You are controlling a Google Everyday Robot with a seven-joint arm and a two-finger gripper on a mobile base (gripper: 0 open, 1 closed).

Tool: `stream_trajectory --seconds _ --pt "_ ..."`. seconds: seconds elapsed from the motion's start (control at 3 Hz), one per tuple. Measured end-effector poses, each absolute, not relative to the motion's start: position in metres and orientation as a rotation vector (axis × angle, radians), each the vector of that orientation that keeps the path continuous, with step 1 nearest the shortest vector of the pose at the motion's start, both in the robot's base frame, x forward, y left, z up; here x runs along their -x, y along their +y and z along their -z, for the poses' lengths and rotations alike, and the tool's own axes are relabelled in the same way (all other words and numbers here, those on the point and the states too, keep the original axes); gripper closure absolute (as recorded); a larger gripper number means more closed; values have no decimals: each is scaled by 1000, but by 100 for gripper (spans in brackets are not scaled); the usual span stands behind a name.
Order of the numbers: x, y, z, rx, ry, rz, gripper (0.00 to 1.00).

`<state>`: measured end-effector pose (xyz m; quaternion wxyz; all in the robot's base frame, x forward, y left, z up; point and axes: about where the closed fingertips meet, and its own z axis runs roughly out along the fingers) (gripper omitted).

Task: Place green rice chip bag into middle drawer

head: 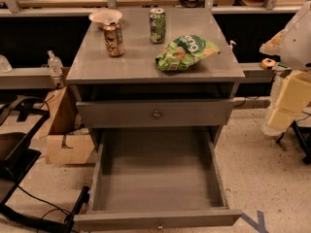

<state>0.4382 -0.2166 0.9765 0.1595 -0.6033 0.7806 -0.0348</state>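
Lying on the counter (pixel 97 64) toward its front right, the green rice chip bag (pixel 187 52) is not yet grasped; the middle drawer (pixel 158 178) below stands pulled open. Picking up looks next: a reach left onto the bag. The claw (pixel 285 106) hangs right of the counter, well clear; it is spread open.

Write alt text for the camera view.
A green rice chip bag lies atop a grey cabinet, above the open middle drawer. A green can, a gold can and a bowl stand farther back. The arm shows at right; the claw is in view.
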Motion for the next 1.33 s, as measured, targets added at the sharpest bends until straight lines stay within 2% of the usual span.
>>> stream_trajectory --seconds 0.67,1.33 --pt "-453 -215 -974 1711 2200 138 0" --pt "-558 -203 -962 1735 1915 378 0"
